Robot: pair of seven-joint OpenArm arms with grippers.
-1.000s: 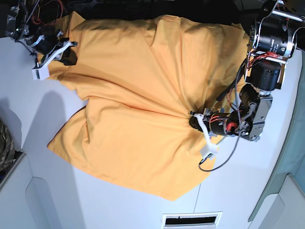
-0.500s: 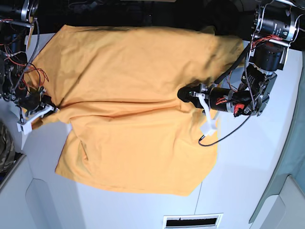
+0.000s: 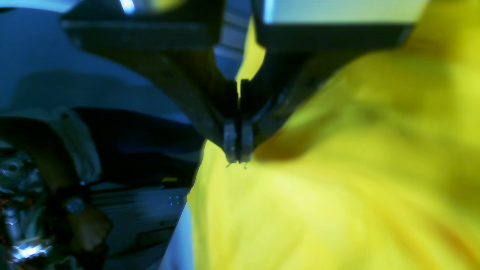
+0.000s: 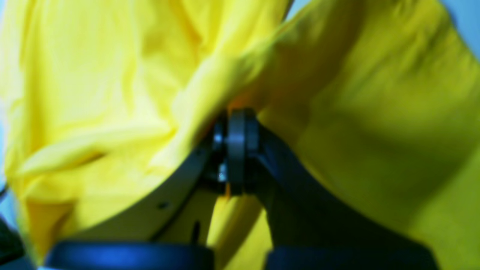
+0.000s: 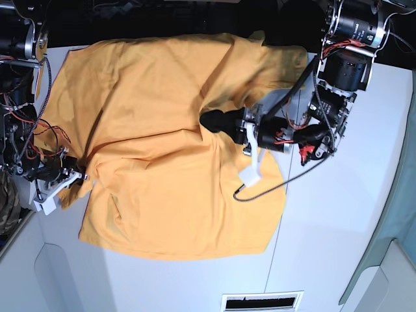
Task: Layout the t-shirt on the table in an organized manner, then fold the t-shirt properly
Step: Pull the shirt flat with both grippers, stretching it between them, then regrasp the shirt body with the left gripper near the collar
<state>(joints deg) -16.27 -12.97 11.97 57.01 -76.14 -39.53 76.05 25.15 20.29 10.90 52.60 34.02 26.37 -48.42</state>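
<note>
Left wrist view: the left gripper (image 3: 237, 155) has its jaws pressed together, fingertips meeting on the edge of the t-shirt (image 3: 337, 180), a sliver of yellow cloth showing between the fingers higher up. From the jaw tips the blurred fabric spreads down and to the right; dark machinery lies off to their left

Right wrist view: the right gripper (image 4: 236, 123) is pinched onto a bunched fold of the t-shirt (image 4: 112, 86). Cloth drapes over and past the jaws on both sides, brighter to their left, shaded to their right

Base view: the t-shirt (image 5: 149, 149) lies on the white table (image 5: 338, 247), its long axis running from the far edge toward the near edge of the picture, the straight bottom edge nearest. The left gripper (image 5: 211, 120) grips cloth at mid-shirt, a flap folded over behind its jaws. The right gripper (image 5: 81, 174) clamps the shirt's side edge, the body of the shirt spreading away from its jaws toward the other arm. A camouflage cloth (image 5: 8, 201) sits just beyond the right gripper, at the picture's edge
</note>
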